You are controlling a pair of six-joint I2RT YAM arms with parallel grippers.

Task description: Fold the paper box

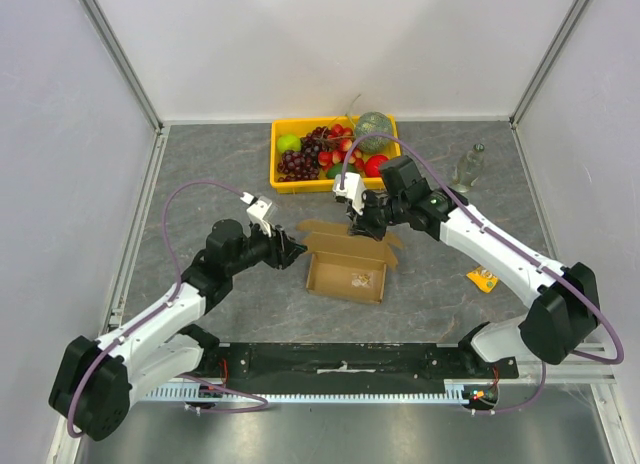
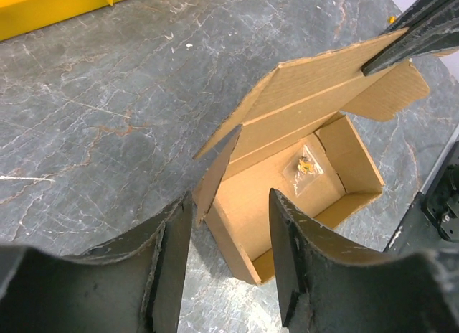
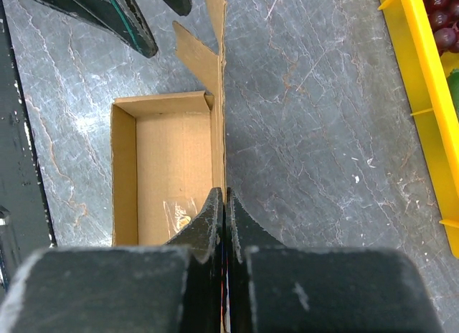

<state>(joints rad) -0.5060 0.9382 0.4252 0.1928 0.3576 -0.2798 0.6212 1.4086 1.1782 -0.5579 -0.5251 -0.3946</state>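
Note:
The paper box (image 1: pixel 345 274) is a shallow brown cardboard tray in the middle of the table, with its lid (image 2: pixel 315 82) standing up along the far side. My right gripper (image 1: pixel 358 229) is shut on the lid's top edge, and the cardboard runs edge-on into its closed fingertips (image 3: pixel 221 193). My left gripper (image 2: pixel 229 197) is open just off the box's left end. The left side flap (image 2: pixel 217 171) stands slightly beyond its fingertips, with nothing held between them. A small clear plastic bag (image 2: pixel 305 166) lies inside the box.
A yellow crate (image 1: pixel 275 154) full of fruit stands behind the box. A clear bottle (image 1: pixel 468 167) stands at the back right. A small orange packet (image 1: pixel 483 279) lies under the right arm. A black bar (image 1: pixel 340 356) runs along the near edge.

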